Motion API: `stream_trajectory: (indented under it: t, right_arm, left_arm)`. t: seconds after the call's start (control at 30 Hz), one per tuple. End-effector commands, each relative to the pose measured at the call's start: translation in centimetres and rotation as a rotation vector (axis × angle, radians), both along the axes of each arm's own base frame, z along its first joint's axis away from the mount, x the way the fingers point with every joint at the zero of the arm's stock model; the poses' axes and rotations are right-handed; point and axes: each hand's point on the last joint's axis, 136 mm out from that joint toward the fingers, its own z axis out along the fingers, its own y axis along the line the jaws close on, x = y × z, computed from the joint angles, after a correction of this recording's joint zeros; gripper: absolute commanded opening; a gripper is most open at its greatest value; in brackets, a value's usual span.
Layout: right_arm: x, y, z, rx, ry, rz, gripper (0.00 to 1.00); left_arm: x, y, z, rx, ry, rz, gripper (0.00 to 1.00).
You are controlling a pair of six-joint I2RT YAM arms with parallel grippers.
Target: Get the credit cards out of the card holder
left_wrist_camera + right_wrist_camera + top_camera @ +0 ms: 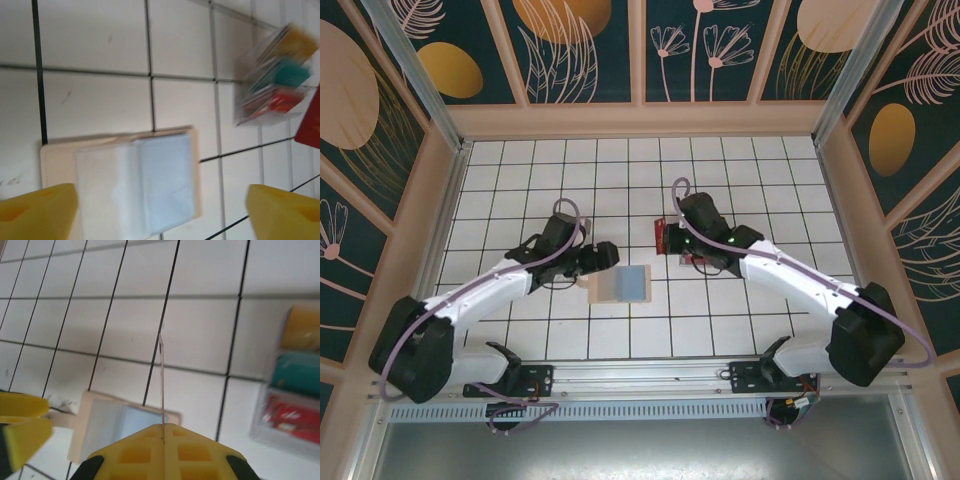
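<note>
On the tiled table (720, 320) the card holder (618, 285) lies open, with a light blue card (635, 283) in the half nearer the right arm. Over the holder the left gripper (160, 215) stands wide and empty. Beyond the holder the right gripper (162, 426) pinches a red card (309, 125) edge-on. Best to lay it flat on the card pile (295, 375) beside the holder before loosening the pinch.

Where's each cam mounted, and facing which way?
Top external: above and behind the bases, looking down on the table; left arm and right arm show.
Left wrist: on the left arm, looking down at the holder; open left gripper at the bottom corners.
Right wrist: on the right arm, facing the holder past a card clamped edge-on in the shut right gripper.
Shared: both wrist views show the holder and the card pile.
</note>
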Motion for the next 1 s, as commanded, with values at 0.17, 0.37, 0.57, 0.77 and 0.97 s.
stream_trajectory:
  t: [0.17, 0.37, 0.57, 0.77, 0.97]
  right_arm:
    - [1.9, -5.1, 1.9, -0.607, -0.271, 0.223, 0.00]
    - [0.9, -6.8, -0.9, -0.869, -0.249, 0.445, 0.00]
    - [-1.3, -7.8, -4.1, -0.953, -0.182, 0.600, 0.00]
    - [-2.4, -8.9, -6.6, -1.024, -0.153, 0.665, 0.00]
    - [-1.5, -8.9, -7.3, -1.078, -0.186, 0.681, 0.00]
  left_arm:
    - [0.8, 0.9, 4.4, -0.015, -0.142, 0.038, 0.99]
    - [0.5, 1.6, 4.6, 0.002, -0.169, 0.051, 0.98]
    - [0.3, 2.0, 4.2, 0.013, -0.166, 0.059, 0.98]
    - [0.3, 2.1, 4.0, 0.020, -0.163, 0.064, 0.98]
    - [0.4, 2.1, 3.8, 0.025, -0.157, 0.065, 0.99]
